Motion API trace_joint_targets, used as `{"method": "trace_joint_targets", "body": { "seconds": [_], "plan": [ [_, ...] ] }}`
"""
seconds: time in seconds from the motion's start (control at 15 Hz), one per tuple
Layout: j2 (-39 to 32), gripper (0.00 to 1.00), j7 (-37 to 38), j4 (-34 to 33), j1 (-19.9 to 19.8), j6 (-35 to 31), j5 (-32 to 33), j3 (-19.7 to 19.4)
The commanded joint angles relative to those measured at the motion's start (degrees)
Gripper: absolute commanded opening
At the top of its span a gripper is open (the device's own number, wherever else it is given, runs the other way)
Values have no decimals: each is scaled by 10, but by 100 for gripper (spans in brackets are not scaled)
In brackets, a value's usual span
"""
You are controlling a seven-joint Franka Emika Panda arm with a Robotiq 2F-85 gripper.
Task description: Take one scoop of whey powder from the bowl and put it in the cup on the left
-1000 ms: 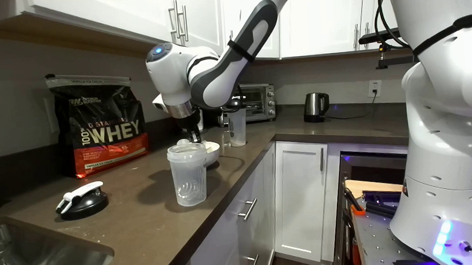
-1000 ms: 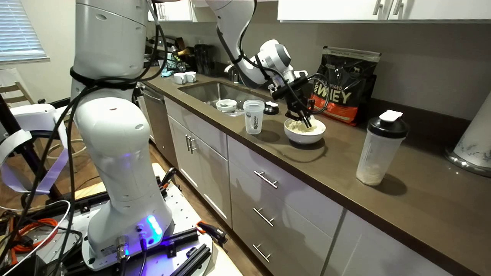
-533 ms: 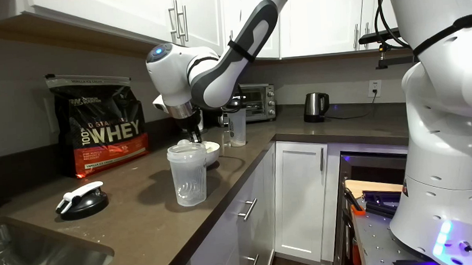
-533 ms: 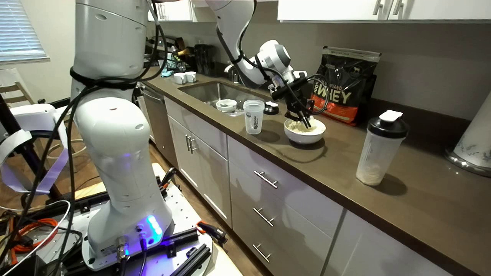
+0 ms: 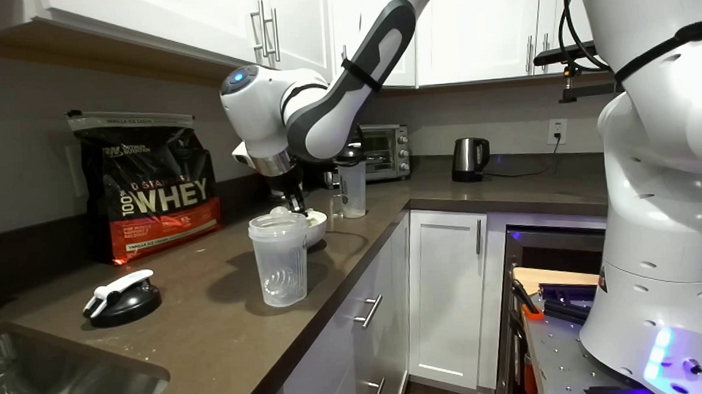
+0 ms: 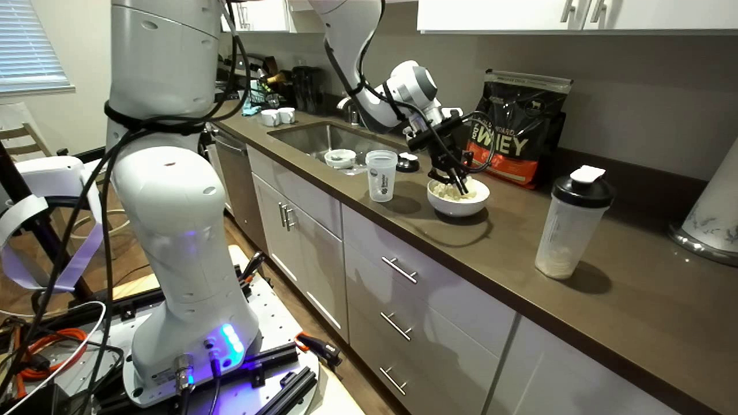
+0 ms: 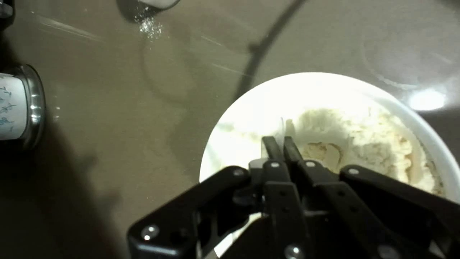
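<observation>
Whey powder (image 7: 388, 136) lies in the bowl (image 6: 456, 207) on a brown kitchen counter (image 6: 663, 323).

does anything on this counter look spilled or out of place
Yes: the wrist view shows white powdery specks scattered on the brown counter, likely spilled, since they lie outside the white bowl. In an exterior view, more specks lie near the sink.

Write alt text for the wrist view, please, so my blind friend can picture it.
The shut black end effector, apparently pinching a mostly hidden pale scoop, is over a white bowl of cream-colored powder. White specks dot the brown counter toward the upper left.
</observation>
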State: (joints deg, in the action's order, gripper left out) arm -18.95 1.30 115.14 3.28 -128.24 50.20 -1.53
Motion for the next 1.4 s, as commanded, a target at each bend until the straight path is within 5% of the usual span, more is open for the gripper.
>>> {"method": "trace_joint_targets", "body": {
  "seconds": [0.0,1.33],
  "plan": [
    [24,1,5,22,-1,11,3,2],
    [36,1,-5,41,2,15,-13,23]
  ]
}}
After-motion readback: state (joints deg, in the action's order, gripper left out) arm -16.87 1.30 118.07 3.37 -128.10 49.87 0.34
